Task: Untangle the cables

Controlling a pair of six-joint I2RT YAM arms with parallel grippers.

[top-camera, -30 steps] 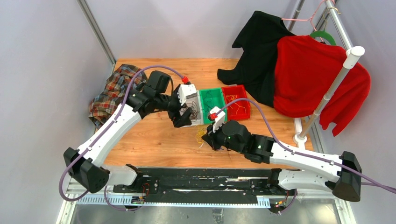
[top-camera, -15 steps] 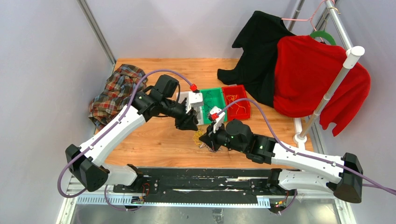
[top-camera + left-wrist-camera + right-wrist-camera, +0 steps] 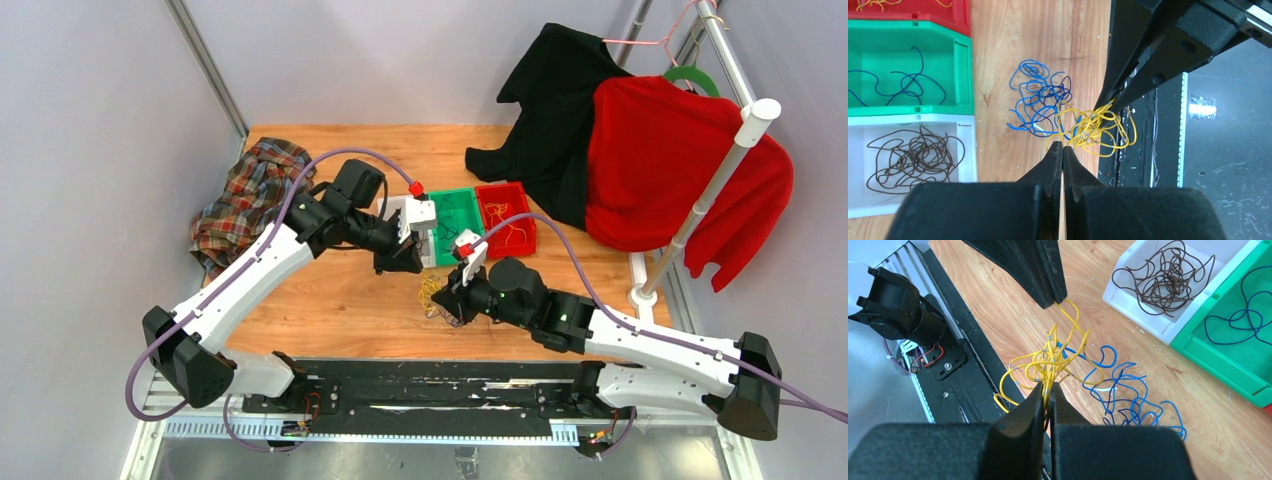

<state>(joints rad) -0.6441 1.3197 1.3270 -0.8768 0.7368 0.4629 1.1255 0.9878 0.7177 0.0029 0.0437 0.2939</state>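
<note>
Close to the front edge of the bench [image 3: 330, 300], the right jaws are clenched on a bunch of yellow wires [image 3: 1048, 362]. I cannot see well if a blue one is caught in there too. Just past them, the left jaws are squeezed tight on one yellow loop from the same bunch. The blue wires [image 3: 1035, 102] lie right beside the yellow ones, and some blue loops seem to go through yellow loops. So the cables sit between the two arms as one clump.

What can go wrong? If the arms pull apart fast, the loops may pull into a hard knot. The blue wires may get dragged along too. A thin wire may slip out of the jaws. The bunch may also slide off the edge onto the black rail [image 3: 420, 372].

Farther back stand the white bin [image 3: 968, 150] with dark wires [image 3: 913, 157], then the green bin [image 3: 962, 75], then the red bin [image 3: 960, 20]. A swinging loop may catch on a bin wall.
</note>
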